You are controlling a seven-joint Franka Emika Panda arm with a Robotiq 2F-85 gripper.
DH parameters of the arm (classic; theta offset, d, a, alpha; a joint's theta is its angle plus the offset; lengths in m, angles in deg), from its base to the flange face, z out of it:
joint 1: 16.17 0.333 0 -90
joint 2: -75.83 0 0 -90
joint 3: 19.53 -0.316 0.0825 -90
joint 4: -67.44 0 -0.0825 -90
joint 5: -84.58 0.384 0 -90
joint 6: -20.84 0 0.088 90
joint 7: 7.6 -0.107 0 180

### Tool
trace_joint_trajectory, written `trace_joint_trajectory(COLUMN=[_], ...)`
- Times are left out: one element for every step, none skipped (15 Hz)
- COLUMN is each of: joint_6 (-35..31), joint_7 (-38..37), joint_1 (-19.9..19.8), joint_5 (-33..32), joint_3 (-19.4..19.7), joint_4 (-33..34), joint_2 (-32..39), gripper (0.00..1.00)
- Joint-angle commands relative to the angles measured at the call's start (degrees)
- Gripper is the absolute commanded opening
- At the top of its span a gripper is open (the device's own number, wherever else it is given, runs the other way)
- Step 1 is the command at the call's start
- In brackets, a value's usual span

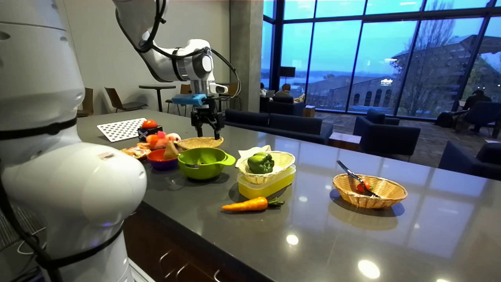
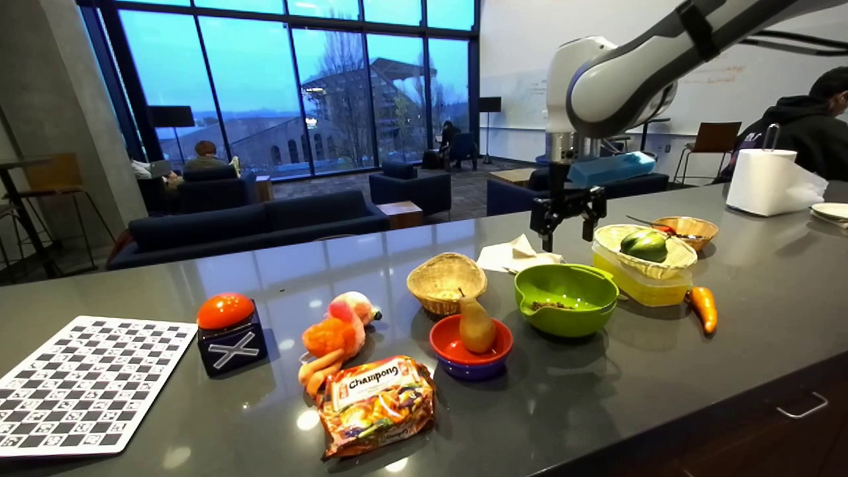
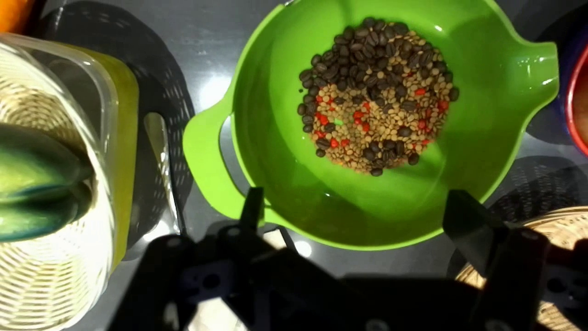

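The gripper (image 3: 356,207) is spread and grasps nothing, just above the green bowl (image 3: 275,110), with dark beans (image 3: 363,50) inside, at the wrist view's upper centre. I judge it a positioning step; the next move calls for careful alignment. At the left edge, a pepper (image 3: 39,179) rests in a pale basket (image 3: 50,285).

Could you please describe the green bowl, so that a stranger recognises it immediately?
On the grey counter, find the open claw. Near it, between the red bowl with the pear and the yellow box, stands the green bowl. Its green colour, spout, handle and dark beans inside set it apart.
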Motion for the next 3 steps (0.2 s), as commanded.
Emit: trace_joint_trajectory(joint_6=[-3.0,-3.5,-4.1], joint_7=[-0.6,-0.7,-0.5], joint_1=[-1.5,-1.7,-1.8], joint_5=[1.2,1.3,1.4], joint_3=[-1.8,-2.0,-2.2], joint_4=[-4.7,-5.2,-5.6], joint_2=[-4.5,-4.9,-5.3], gripper=[1.00,1.00,1.00])
